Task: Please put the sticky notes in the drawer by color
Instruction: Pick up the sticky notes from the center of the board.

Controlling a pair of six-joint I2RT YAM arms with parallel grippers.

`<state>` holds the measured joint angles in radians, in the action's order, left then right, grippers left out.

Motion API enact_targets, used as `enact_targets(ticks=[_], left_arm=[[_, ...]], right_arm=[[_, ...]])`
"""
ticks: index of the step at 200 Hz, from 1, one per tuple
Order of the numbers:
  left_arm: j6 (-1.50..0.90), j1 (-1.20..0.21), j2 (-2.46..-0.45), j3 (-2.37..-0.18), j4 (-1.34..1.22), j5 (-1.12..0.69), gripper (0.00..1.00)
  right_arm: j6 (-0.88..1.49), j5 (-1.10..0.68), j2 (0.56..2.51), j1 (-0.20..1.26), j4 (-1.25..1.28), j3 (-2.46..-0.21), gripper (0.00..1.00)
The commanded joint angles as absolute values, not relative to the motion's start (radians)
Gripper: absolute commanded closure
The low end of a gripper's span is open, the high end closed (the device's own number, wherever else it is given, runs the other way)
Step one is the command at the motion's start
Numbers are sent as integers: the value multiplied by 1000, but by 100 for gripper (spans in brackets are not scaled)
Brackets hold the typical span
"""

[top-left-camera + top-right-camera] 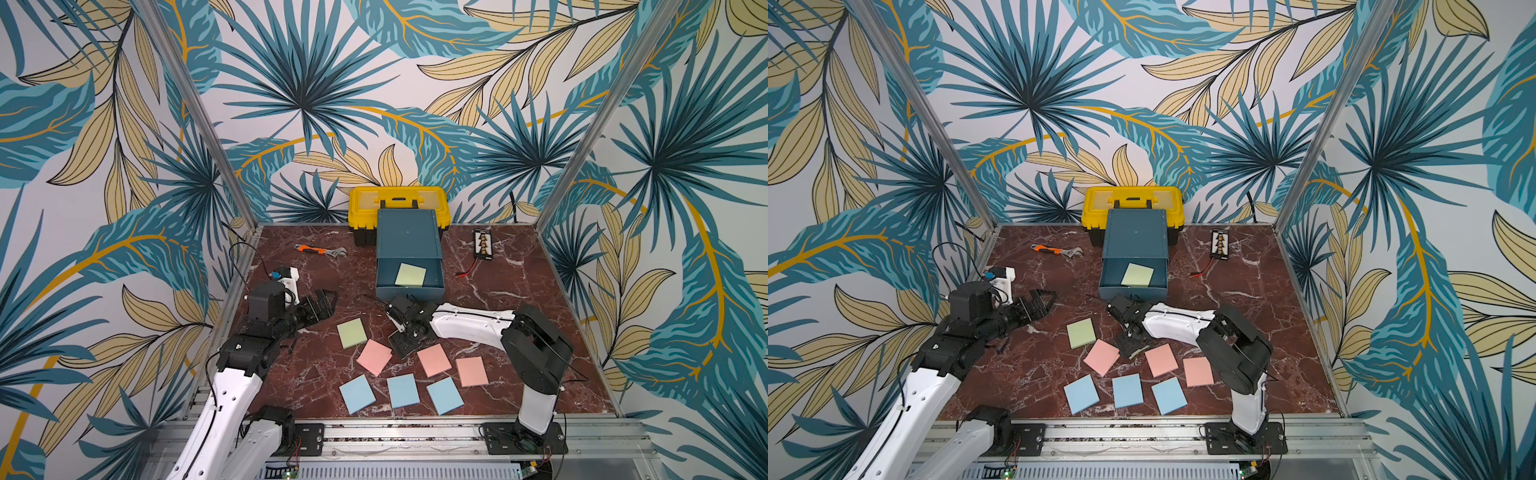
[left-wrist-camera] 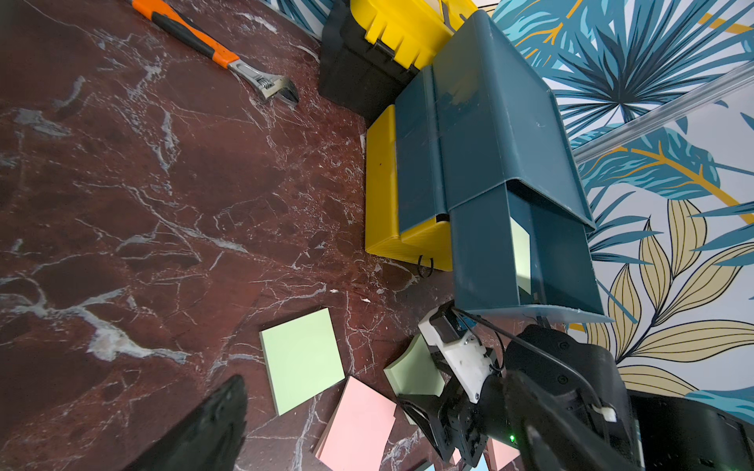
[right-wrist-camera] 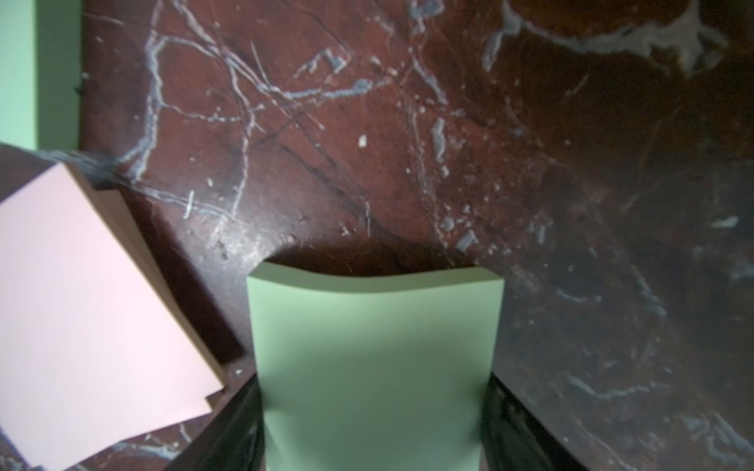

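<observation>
A green pad [image 3: 375, 326] is clamped in the right gripper [image 3: 373, 395], a pink pad [image 3: 89, 310] just beside. The left gripper [image 1: 326, 303] is spread wide.

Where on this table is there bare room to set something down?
Bare marble lies between the wrench, the chest and the left end effector; more lies right of the chest, from the black board down to the right arm. The front middle is crowded with pads.
</observation>
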<state>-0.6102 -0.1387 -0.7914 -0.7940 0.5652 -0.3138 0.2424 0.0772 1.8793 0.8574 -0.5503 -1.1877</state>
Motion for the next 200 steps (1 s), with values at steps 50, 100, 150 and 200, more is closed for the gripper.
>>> enact_targets(ticks=[50,100,150,200], left_arm=[[-602,-143,-779,-801,545,-306,0],[-607,-143,-779,-798,537,-311,0],[-608,-143,-779,-796,534,-311,0],[-607,-143,-775,-787,530,-311,0]], right_arm=[[292,32,1861,862,-600,-1141,28],[307,51,1775,876,-667,-1158,28],[317,69,1725,887,-700,-1166,29],[329,19,1651,888,-746,-1179,29]])
